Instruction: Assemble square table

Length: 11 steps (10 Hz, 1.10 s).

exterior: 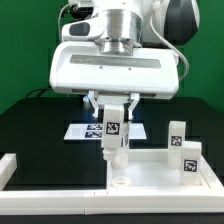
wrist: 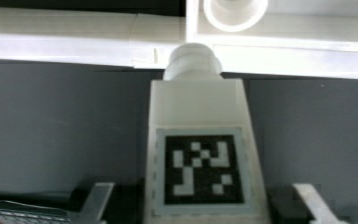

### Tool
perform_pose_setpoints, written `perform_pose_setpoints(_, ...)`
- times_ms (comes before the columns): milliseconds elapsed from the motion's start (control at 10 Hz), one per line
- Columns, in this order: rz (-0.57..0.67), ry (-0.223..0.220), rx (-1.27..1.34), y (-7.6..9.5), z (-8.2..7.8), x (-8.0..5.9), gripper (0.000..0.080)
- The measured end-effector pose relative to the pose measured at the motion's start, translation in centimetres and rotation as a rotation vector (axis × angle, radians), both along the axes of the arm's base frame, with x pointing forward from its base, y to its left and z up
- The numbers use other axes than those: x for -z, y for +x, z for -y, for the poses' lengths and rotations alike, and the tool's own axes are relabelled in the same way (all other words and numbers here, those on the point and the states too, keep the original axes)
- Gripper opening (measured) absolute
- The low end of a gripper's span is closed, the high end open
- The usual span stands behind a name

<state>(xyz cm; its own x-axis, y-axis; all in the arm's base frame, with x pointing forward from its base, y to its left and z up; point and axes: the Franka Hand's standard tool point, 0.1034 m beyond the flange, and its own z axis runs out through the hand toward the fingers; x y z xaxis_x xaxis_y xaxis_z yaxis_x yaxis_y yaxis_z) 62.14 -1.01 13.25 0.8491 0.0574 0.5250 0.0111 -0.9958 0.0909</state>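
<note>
White leg [exterior: 112, 131] hanging upright at 6 o'clock under gripper [exterior: 112, 122] | jaws clamping it | tip hovering over corner socket [exterior: 119, 183] of square top [exterior: 160, 180]

Gripper [exterior: 113, 112] holds leg [exterior: 113, 135] (seemingly upright) over tabletop [exterior: 150, 176].

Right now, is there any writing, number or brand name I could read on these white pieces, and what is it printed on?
No words, numbers or brands can be read.
The leg in the end effector bears only a black-white tag pattern.
The three standing legs carry similar tags, too small to make out.
The marker board shows tags only.
</note>
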Motion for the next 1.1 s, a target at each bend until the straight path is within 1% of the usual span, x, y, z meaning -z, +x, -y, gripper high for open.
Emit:
perform_pose_setpoints(100, 0.005, -0.015, -0.01, -0.1, 0.5, -0.1, 0.029)
perform_pose_setpoints(200, 0.029, -0.058, -0.03, -0.7, 3.0, -0.6, 0.029)
perform_pose_setpoints(300, 0.034, -0.041, -0.042, -0.9, 3.6, -0.3, 0.029)
perform_pose_setpoints(400, 0.033, -0.01, -0.074, -0.8, 3.1, 0.0, 0.029)
perform_pose_setpoints(600, 0.037, 0.069, -0.08, -0.4, 1.2, 0.9, 0.029)
perform_pose_setpoints(700, 0.042, 0.088, -0.081, 0.0, 0.4, 0.8, 0.029)
perform_pose_setpoints(800, 0.04, 0.1, -0.077, 0.1, -0.5, 1.0, 0.029)
perform_pose_setpoints(900, 0.027, 0.102, -0.083, -0.1, -1.0, 1.9, 0.029)
perform_pose_setpoints(1100, 0.01, 0.096, -0.081, -0.6, -0.7, 3.1, 0.029)
